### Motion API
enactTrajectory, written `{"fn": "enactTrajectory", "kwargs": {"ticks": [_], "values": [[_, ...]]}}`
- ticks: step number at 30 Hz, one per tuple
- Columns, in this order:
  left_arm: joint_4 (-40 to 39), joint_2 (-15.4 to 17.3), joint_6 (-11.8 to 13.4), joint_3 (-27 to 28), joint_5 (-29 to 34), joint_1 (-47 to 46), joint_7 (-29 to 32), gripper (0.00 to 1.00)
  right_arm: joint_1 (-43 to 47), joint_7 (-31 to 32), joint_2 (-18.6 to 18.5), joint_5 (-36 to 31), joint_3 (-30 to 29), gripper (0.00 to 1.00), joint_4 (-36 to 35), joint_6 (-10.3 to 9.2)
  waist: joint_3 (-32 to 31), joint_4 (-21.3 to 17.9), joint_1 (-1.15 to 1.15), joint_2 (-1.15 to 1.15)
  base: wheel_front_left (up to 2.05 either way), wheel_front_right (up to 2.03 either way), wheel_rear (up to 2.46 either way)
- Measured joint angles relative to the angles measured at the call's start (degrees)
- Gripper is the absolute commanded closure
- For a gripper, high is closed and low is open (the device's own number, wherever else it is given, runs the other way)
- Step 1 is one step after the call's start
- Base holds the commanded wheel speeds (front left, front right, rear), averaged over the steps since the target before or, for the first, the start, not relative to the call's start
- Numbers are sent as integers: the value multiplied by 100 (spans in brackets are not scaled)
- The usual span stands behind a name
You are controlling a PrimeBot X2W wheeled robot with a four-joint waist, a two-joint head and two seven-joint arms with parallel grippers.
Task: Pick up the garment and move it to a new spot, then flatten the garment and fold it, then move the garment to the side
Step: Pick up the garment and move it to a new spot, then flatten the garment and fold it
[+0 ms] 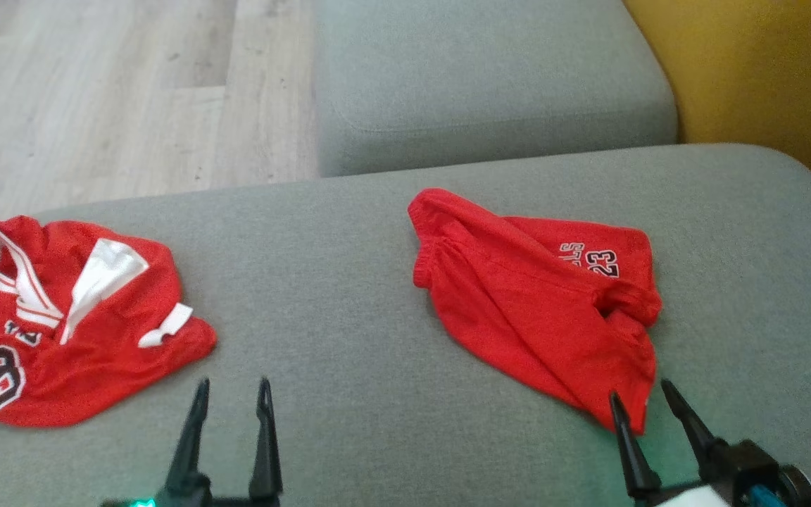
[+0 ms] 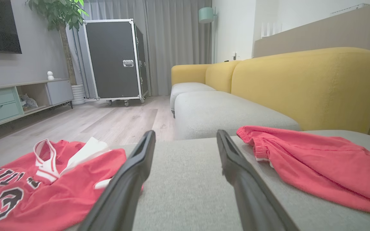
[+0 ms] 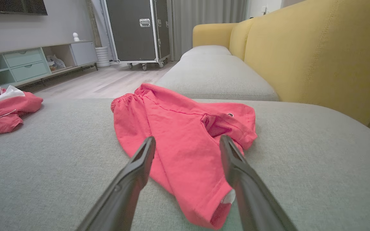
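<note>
Two red garments lie well apart on the grey fabric sofa seat [image 1: 349,296]: a crumpled red jersey [image 1: 74,324] with white trim on the left, and rumpled red shorts [image 1: 539,296] printed 23 on the right. Nothing looks done yet, so pickup, flattening, folding and moving aside are all left. Both hands are spread and empty, left hand [image 1: 233,386] over bare cushion, right hand [image 1: 639,391] straddling the shorts' near corner, so that's probably the target.
</note>
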Motion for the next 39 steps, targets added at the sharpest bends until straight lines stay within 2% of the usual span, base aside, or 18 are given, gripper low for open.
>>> {"fn": "enactTrajectory", "kwargs": {"ticks": [4,11,39], "values": [[-113,-10,154,-69,272,291,0,0,160,0,18,-27,-27,0,34,0,-136,119,2,0,0,0,0],[-159,-29,203,-193,413,305,0,0,172,0,30,-45,-34,0,58,0,-206,188,2,0,0,0,0],[49,-42,203,-221,392,416,0,0,188,0,55,-71,-203,0,176,0,-213,285,2,0,0,0,0]]}}
